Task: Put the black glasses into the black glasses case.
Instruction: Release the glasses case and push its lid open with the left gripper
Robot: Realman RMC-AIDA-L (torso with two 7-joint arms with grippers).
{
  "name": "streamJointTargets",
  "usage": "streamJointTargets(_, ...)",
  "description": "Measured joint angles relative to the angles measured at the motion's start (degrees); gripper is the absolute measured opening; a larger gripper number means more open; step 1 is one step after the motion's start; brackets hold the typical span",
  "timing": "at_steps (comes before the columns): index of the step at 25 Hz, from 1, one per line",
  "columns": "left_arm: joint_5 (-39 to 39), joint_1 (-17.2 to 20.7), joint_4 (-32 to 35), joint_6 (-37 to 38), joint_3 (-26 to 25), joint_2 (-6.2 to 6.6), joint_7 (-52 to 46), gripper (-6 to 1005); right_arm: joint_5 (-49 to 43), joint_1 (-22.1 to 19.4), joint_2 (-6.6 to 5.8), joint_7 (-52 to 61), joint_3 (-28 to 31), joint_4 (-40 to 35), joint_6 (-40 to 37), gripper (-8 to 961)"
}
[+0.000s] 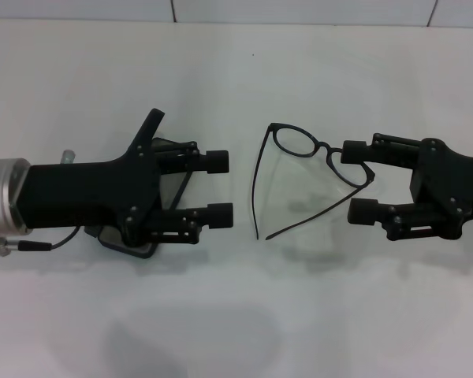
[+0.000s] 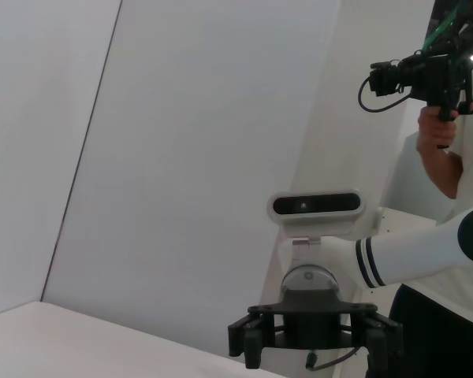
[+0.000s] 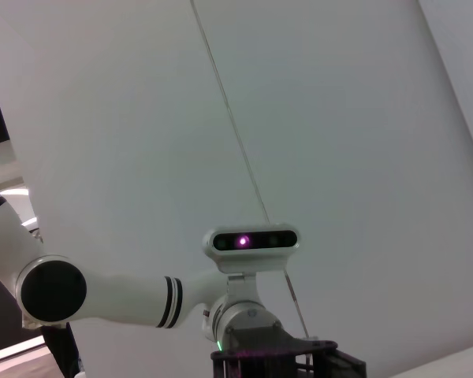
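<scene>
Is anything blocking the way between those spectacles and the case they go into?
The left pincer hovers right over the black glasses case, hiding most of it. The right pincer hovers high above one lens of the black glasses; only bare table lies between.

Black glasses (image 1: 299,169), black left gripper (image 1: 219,187) and right gripper (image 1: 359,181), white table (image 1: 236,315).

Robot lab, filming in progress.
Bare white table (image 1: 236,331), plain white walls (image 2: 181,157), person (image 2: 445,150) holding camera rig (image 2: 414,75).
</scene>
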Motion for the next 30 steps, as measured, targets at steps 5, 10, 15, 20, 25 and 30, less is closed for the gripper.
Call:
streamJointTargets(5,0.0,0.2,0.0,-0.1,0.0,-0.10,0.1,765,0.1,0.0,-0.01,0.0,0.0,0.2,0.0,884)
streamJointTargets(10,0.1,0.5,-0.1,-0.5,0.0,-0.10,0.1,764,0.1,0.1,-0.01,0.0,0.0,0.7,0.0,884)
streamJointTargets(15,0.1,0.8,-0.1,-1.8,0.0,-0.11,-0.1,762,0.3,0.0,-0.03,-0.1,0.0,0.7,0.1,884)
streamJointTargets(20,0.2,0.7,2.2,-9.6,0.2,-0.46,-7.0,760,1.0,-1.0,-0.26,-1.9,0.6,0.8,2.7,884)
streamJointTargets(25,5.9,0.5,16.9,-11.7,0.2,-1.79,-22.6,759,3.3,-3.5,-0.45,-2.4,0.8,0.3,3.9,884)
streamJointTargets(30,10.6,0.9,36.7,-14.1,0.0,-3.12,-38.6,757,6.8,-6.3,-0.80,-3.8,0.9,0.1,3.7,885)
